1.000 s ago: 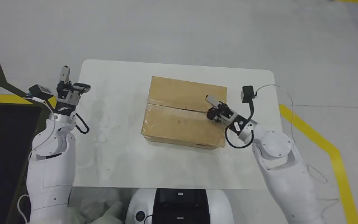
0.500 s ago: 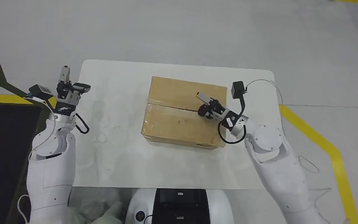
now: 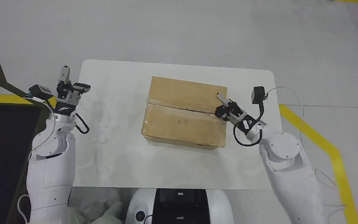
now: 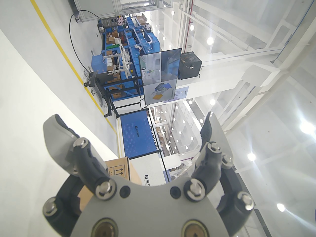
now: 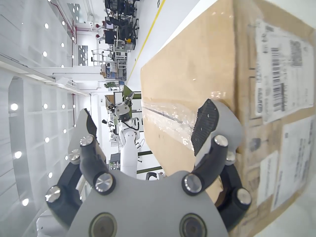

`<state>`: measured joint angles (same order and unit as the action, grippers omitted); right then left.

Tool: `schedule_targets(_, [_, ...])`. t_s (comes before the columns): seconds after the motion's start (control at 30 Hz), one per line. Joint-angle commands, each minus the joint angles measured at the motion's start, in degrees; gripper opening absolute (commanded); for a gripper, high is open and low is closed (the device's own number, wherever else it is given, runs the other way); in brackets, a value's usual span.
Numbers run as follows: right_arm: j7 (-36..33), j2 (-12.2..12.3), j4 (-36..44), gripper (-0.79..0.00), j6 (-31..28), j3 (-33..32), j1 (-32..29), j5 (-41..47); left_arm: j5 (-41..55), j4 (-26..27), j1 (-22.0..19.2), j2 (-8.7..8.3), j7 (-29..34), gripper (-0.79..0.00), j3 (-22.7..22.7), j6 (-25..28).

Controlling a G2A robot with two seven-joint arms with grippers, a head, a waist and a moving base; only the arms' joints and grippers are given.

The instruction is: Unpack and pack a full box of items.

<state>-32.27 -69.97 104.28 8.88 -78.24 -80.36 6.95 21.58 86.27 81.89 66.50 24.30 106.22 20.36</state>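
Cardboard and clear tape are the materials that matter here. At the left edge of the white table the left gripper is raised off the surface and points away from the work. Its fingers are spread wide and nothing is between them.

The brown box sits closed in the middle of the table, its two top flaps joined by a glossy tape seam. I judge that a full box is heavy and much too wide for one claw to span. The walls look stiff, but the flaps will probably bend when pressed, and the tape looks smooth and slippery. The best hold is probably a flap edge at the end of the seam, not the whole body.

The right gripper is at the box's right end, where the seam meets the top edge above the paper labels. Its fingers are wide apart and hold nothing. One ribbed pad lies over that edge; whether it really touches I cannot tell.
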Motion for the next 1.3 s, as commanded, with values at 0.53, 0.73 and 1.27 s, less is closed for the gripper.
schedule_targets(0.53, [4.73,1.04,2.18,0.0,-5.42,-10.52,-7.21,3.78,0.0,0.0,0.0,0.0,0.0,0.0,0.0,0.0])
schedule_targets(0.73, [7.65,1.0,0.96,0.0,-9.51,-12.99,-7.88,6.36,0.0,0.0,0.0,0.0,0.0,0.0,0.0,0.0])
schedule_targets(1.27, [9.29,0.82,-0.34,0.0,-11.16,-12.84,-7.41,8.12,0.0,0.0,0.0,0.0,0.0,-0.001,0.0,0.0])
